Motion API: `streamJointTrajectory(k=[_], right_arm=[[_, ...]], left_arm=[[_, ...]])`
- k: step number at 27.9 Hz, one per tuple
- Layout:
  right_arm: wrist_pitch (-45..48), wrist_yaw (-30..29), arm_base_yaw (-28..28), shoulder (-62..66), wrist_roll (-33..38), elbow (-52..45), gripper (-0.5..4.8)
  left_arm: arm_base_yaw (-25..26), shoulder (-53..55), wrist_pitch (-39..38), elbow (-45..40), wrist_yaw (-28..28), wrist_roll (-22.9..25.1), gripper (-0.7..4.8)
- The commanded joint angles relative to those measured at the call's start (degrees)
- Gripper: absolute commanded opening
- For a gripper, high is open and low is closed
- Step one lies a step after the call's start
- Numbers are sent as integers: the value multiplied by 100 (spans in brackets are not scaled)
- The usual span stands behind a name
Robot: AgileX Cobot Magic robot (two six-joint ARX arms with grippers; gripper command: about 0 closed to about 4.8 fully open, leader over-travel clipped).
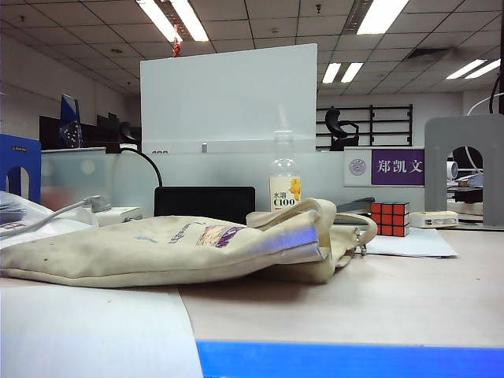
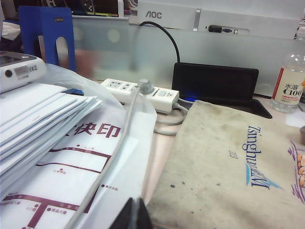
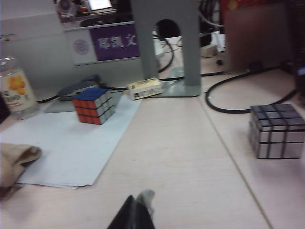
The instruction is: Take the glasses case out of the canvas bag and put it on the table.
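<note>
Office ceiling lights glare over a cluttered bench (image 1: pixel 441 299), and we're right at the start line. Stretched flat across the middle lies the canvas bag (image 1: pixel 157 248), its mouth and handles bunched toward the red cube (image 1: pixel 390 218) and the drink bottle (image 1: pixel 284 183). The glasses case? Nowhere in sight, so presumably tucked inside that cloth.

Down by the stack of papers (image 2: pixel 43 119), the left claw (image 2: pixel 135 217) peeks in at the near edge of its wrist view, tips pressed together, holding nothing. Same story for the right claw (image 3: pixel 138 214): pinched shut, empty, parked over bare bench with a silver cube (image 3: pixel 277 130) off to one side and a corner of the bag just showing.

Neither arm appears in the exterior view, so both sit well back from the bag. Best play from here, I'd say: spread one claw and lift a handle or the upper lip to hold the mouth agape, then send the other in low. The cloth is floppy and could collapse over the opening, so a steady lift matters.
</note>
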Motion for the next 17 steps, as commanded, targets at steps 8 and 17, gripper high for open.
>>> streamJointTrajectory(k=[8, 17], right_arm=[[50, -144, 2, -15, 254, -42, 8], [2, -739, 2, -13, 2020, -42, 8]], left_arm=[[4, -2, 57, 2, -66, -55, -5], [-4, 2, 557, 4, 1134, -319, 46]])
